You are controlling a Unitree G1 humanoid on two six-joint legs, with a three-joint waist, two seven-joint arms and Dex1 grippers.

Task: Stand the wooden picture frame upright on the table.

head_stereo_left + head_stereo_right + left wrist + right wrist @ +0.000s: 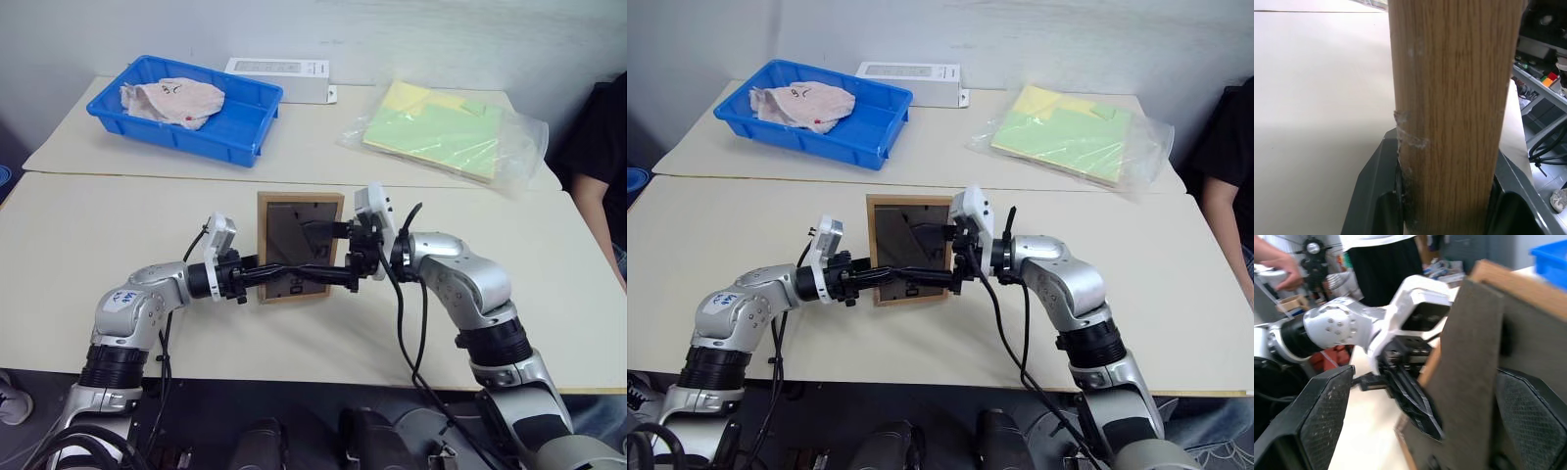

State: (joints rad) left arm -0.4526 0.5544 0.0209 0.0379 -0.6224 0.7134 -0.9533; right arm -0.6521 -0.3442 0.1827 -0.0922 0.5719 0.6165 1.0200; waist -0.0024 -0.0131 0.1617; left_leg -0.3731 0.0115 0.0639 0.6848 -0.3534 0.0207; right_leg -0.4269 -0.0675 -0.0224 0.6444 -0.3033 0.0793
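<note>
Gripping the wooden picture frame point(299, 247) by its edge in our left gripper point(257, 277), we spread our right gripper point(1415, 416) wide around its fold-out stand point(1464, 377) above the table point(98, 225).

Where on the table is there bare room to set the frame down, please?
The near table section is bare left of the left gripper and right of the right arm. The frame hangs over its middle. The far section is crowded: blue tray, white box and bagged paper.

My head cameras look down over the beige table point(118, 225); both wrist cameras sit close against the small light-wood picture frame point(1454, 107).
</note>
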